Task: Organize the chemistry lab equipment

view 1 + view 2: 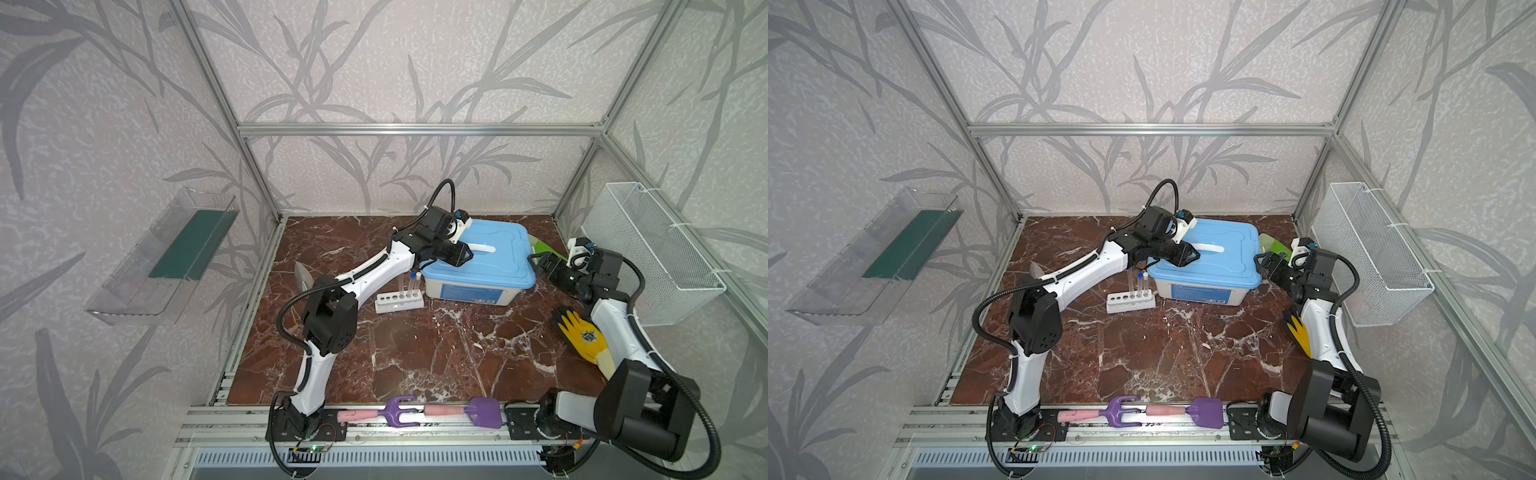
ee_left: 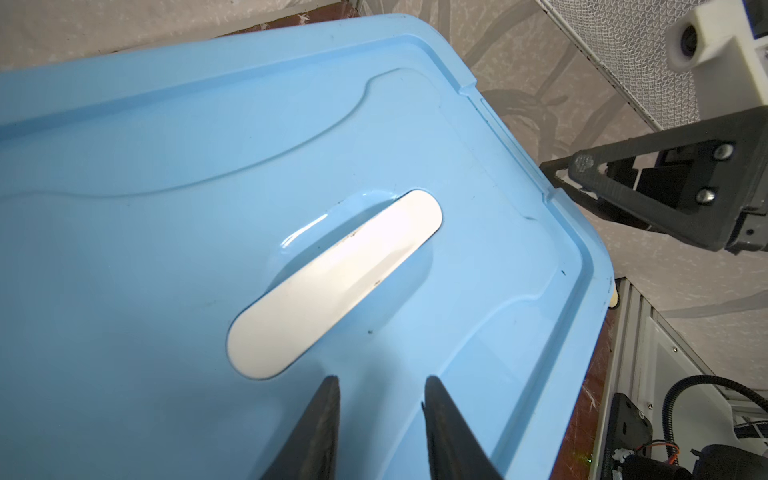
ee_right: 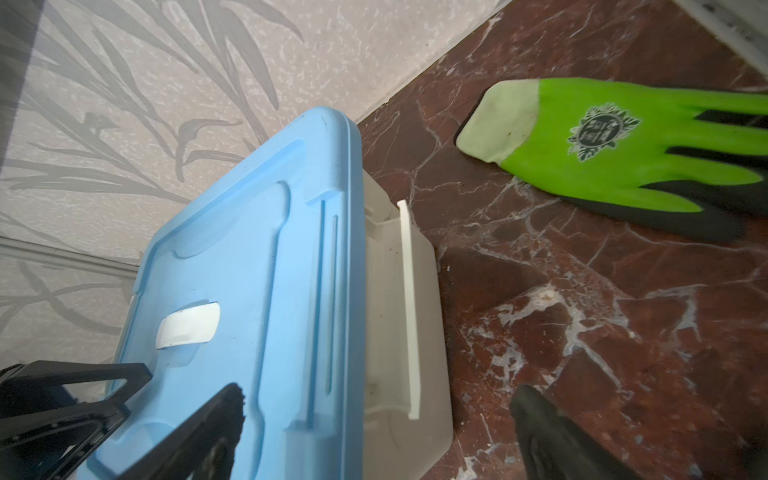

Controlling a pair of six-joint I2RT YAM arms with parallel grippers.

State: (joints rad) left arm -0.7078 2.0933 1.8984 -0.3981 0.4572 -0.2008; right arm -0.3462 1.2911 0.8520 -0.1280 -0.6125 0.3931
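A white six-hole rack [image 1: 395, 303] [image 1: 1128, 302] stands left of a white box with a blue lid [image 1: 478, 257] [image 2: 166, 208] [image 3: 249, 291]. Clear test tubes [image 1: 411, 284] [image 1: 1140, 284] with blue and white caps stand upright in the rack. My left gripper [image 1: 468, 252] [image 2: 382, 384] hovers over the lid beside its white handle [image 2: 332, 286], open by a narrow gap with nothing between the fingers. My right gripper [image 1: 540, 262] [image 3: 378, 392] is wide open at the box's right end, one finger over the lid and one over the table. The other lab equipment is out of view.
A green glove [image 3: 602, 145] lies behind the right gripper, a yellow glove [image 1: 582, 332] beside the right arm. Purple pink-handled tools [image 1: 399, 411] [image 1: 484, 411] rest on the front rail. A wire basket [image 1: 652, 253] hangs on the right wall, a clear shelf [image 1: 166, 257] on the left.
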